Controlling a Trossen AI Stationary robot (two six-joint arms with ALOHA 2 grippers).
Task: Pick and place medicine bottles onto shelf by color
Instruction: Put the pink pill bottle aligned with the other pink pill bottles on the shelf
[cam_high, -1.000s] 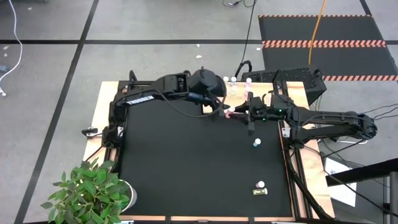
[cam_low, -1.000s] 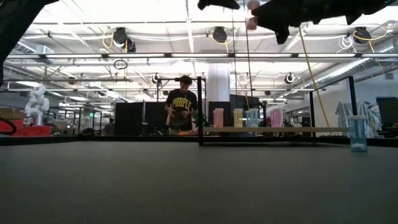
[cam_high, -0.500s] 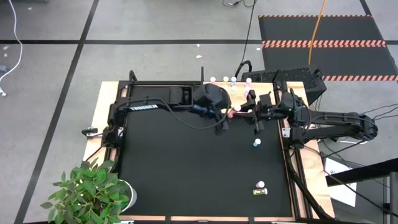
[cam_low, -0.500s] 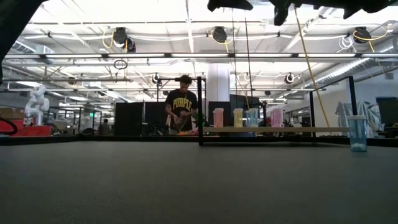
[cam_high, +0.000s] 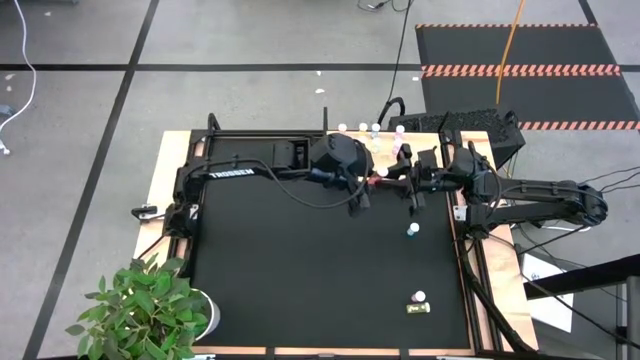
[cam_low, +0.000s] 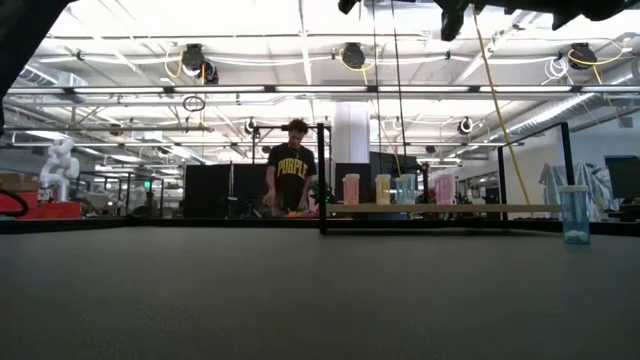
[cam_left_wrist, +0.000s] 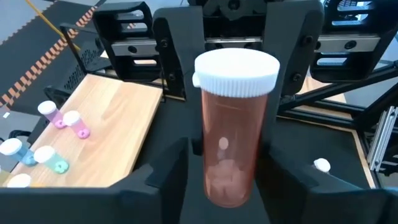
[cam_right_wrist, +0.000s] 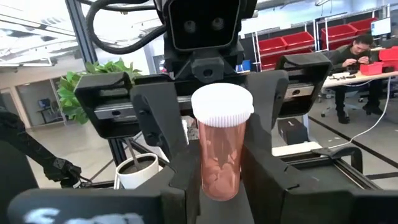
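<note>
Between both tools (cam_high: 383, 179): red bottle (cam_left_wrist: 234, 127)

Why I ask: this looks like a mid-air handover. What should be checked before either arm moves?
1. Right gripper shut on the pink bottle: ok.
2. Left gripper placed around the same bottle: ok.
3. Left gripper's hold secure enough for the right to let go: cannot tell.
4. White cap on the bottle: ok.
5. Bare space on the shelf: ok.
6. Pinkish bottles on the shelf to place it beside: ok.
</note>
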